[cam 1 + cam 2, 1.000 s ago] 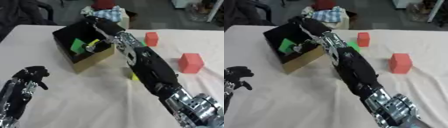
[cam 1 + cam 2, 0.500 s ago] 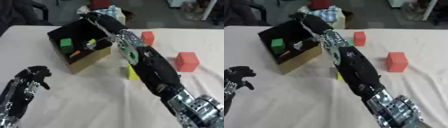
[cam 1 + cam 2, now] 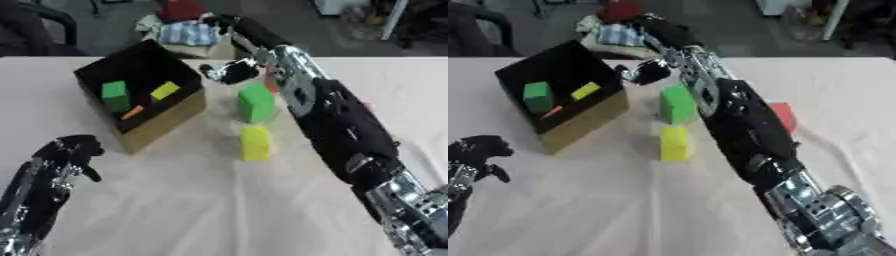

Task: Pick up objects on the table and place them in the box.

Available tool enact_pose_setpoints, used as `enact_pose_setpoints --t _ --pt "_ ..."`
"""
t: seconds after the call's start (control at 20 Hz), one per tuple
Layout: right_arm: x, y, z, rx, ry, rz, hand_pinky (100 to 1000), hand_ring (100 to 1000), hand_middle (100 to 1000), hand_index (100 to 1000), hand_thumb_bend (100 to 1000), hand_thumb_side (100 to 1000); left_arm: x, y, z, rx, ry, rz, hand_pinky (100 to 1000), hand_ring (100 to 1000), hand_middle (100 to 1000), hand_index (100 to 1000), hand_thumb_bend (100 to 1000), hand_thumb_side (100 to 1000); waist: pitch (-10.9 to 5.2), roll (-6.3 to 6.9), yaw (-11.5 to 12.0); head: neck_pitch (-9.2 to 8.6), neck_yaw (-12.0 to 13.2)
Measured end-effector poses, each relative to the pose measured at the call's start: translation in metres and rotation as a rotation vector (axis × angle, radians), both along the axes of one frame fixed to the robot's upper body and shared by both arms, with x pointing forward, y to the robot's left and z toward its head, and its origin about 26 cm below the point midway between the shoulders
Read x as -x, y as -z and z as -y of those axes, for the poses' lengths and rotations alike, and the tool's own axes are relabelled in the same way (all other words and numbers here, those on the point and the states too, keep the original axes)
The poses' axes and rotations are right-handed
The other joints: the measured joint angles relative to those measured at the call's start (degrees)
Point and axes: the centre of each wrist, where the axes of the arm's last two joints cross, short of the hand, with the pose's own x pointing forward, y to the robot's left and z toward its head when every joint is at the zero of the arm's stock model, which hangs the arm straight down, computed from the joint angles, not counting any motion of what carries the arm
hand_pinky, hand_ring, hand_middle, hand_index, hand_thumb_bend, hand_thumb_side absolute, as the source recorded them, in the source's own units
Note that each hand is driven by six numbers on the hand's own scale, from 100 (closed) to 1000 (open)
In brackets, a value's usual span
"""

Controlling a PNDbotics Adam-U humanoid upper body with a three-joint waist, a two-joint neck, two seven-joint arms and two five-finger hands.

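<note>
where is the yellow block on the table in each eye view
Left eye view: the yellow block lies just right of centre on the table, below the green block.
Right eye view: the same yellow block sits at the centre, again below the green block.
Shared landmark: the black box, up and to the left of it in both views.

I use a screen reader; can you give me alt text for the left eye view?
The right robot hand hangs curled and empty beside a black box holding a green block, a yellow piece and an orange piece. A green block and yellow block stand on the table.
</note>
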Motion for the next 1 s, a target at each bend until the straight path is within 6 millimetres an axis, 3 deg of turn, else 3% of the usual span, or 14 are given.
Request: enact_pose_setpoints --t 0.05,0.1,0.15,0.35,0.4,0.45,0.6,1.0 --pt "-0.001 0.003 0.006 0.003 0.027 -0.015 826 881 909 980 337 401 0.0 0.0 0.0 -0.001 -0.002 -0.001 430 685 617 708 460 602 0.0 0.0 -0.1 -0.01 0.1" --pt "-0.003 0.007 0.011 0.004 0.057 -0.029 825 881 909 978 263 265 0.0 0.0 0.0 -0.002 -0.003 -0.001 430 685 617 708 460 602 0.0 0.0 -0.2 -0.01 0.1" --pt "-0.004 0.011 0.016 0.002 0.091 -0.039 827 885 908 977 346 399 0.0 0.001 0.0 -0.002 -0.003 -0.002 430 685 617 708 459 602 0.0 0.0 -0.3 -0.01 0.1" --pt "-0.009 0.028 0.031 0.007 0.212 -0.064 841 904 913 979 358 414 0.001 0.001 -0.001 -0.003 -0.005 -0.004 430 685 617 708 459 603 0.0 0.0 -0.5 -0.01 0.3" --pt "-0.009 0.033 0.034 0.013 0.236 -0.076 844 909 912 980 383 363 0.001 0.001 -0.001 -0.003 -0.005 -0.004 430 685 617 708 459 603 0.0 0.0 -0.5 -0.01 0.3" --pt "-0.01 0.037 0.037 0.02 0.256 -0.088 846 914 917 981 363 427 0.001 0.001 -0.001 -0.003 -0.005 -0.004 430 686 617 708 459 603 0.0 0.0 -0.6 -0.01 0.3" --pt "-0.012 0.046 0.042 0.034 0.293 -0.128 839 909 915 982 366 449 0.001 0.001 -0.001 -0.003 -0.005 -0.004 430 686 617 708 459 603 0.0 0.0 -0.6 -0.01 0.3" --pt "-0.012 0.048 0.042 0.013 0.264 -0.182 829 899 906 986 356 515 0.001 0.002 -0.001 -0.003 -0.006 -0.005 430 686 617 708 457 604 0.0 0.0 -0.9 -0.01 0.3"
